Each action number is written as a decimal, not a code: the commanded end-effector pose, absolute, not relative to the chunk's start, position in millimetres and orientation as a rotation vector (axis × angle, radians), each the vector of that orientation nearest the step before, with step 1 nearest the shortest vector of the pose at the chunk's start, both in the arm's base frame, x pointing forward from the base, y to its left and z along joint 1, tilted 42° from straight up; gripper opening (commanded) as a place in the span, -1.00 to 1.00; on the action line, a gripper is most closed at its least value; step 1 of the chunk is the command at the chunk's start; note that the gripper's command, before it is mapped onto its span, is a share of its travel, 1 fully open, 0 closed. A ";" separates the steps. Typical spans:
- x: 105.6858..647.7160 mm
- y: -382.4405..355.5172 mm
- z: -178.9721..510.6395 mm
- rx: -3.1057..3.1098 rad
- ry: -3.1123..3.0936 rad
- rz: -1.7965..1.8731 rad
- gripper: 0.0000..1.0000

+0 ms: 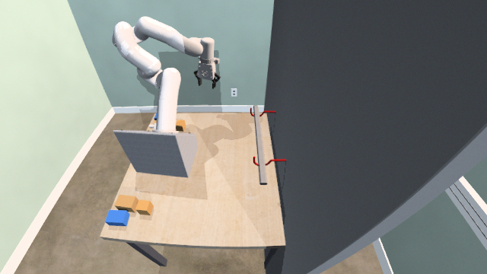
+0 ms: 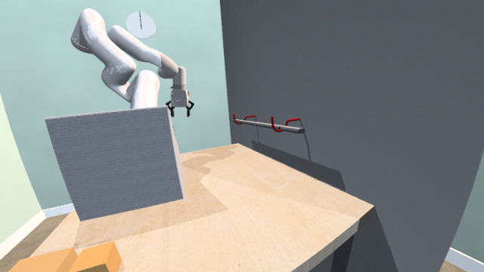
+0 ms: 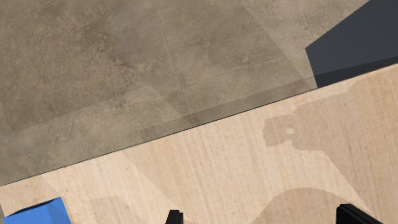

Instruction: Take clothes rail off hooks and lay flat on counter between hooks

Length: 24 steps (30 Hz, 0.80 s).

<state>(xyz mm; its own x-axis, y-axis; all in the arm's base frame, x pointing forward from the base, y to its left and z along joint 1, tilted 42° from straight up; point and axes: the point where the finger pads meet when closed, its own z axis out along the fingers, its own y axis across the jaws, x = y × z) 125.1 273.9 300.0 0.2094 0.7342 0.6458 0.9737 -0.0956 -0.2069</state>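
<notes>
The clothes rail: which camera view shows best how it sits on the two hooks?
The exterior view: the clothes rail lies side-on in both red hooks, above the counter. The top view shows its length along the wall, foreshortened. The wrist view misses it.

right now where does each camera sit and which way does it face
top: high above the counter, looking down at the rail on its red hooks; whole arm and open gripper show.
exterior: low at the counter's near corner, facing the grey wall; arm shows behind a grey panel.
wrist: on the gripper, looking down; only fingertips show.
Top and exterior share rail, hooks, panel.
</notes>
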 end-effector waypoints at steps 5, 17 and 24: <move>125.4 274.1 301.4 -1.887 -1.581 -0.518 1.00; 125.4 274.1 301.4 -1.887 -1.581 -0.518 1.00; 150.0 264.6 289.2 -2.030 -1.426 -0.456 1.00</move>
<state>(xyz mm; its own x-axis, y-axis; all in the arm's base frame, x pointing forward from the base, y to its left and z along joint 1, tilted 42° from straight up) 140.4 267.6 292.4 0.3198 0.7263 0.6085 0.9448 -0.1958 -0.2629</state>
